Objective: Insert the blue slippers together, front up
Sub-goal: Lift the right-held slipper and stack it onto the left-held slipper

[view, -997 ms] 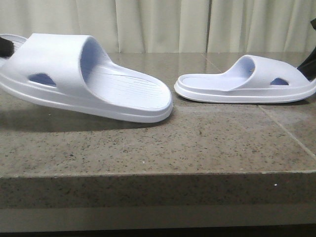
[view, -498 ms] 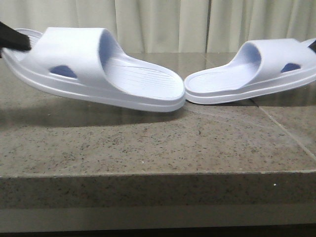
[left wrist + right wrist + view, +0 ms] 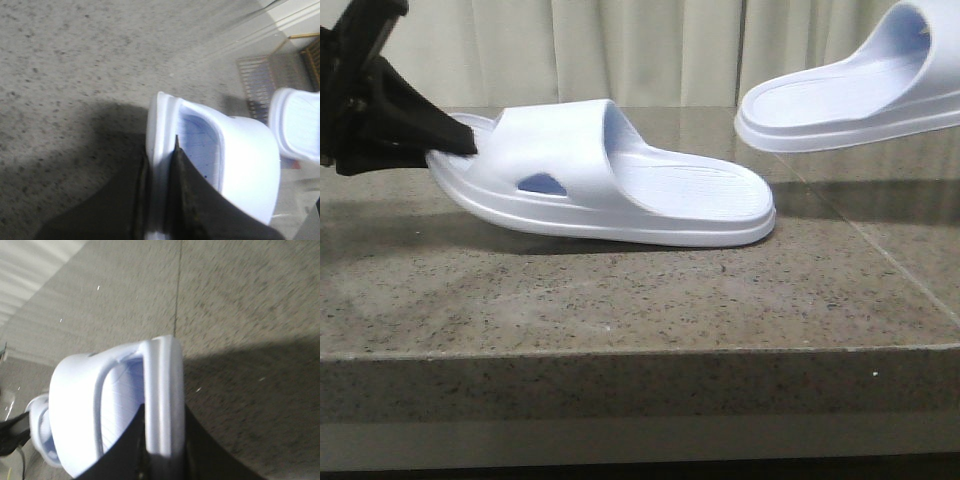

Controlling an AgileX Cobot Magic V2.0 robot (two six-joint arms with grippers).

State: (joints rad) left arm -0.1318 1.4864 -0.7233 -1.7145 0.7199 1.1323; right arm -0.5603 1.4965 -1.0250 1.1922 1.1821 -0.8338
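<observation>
Two pale lavender-blue foam slippers. The left slipper [image 3: 620, 190] is sole-down, low over the stone table [image 3: 620, 290], heel to the right. My left gripper [image 3: 445, 145] is shut on the rim of its toe end; the wrist view shows the fingers [image 3: 187, 190] pinching the sole edge [image 3: 160, 130]. The right slipper [image 3: 850, 100] hangs in the air at the upper right, tilted, its low end towards the centre. My right gripper is outside the front view; in its wrist view it [image 3: 165, 435] is shut on that slipper's sole edge [image 3: 162, 390].
Pale curtains [image 3: 650, 50] hang behind the table. The table's front edge [image 3: 640, 350] runs across the front view. A seam [image 3: 880, 260] crosses the stone on the right. Floor and a mat [image 3: 260, 85] show beyond the table in the left wrist view.
The left slipper has moved right and lower, and my left gripper has come into view. The right slipper has risen off the table and moved up and right.
</observation>
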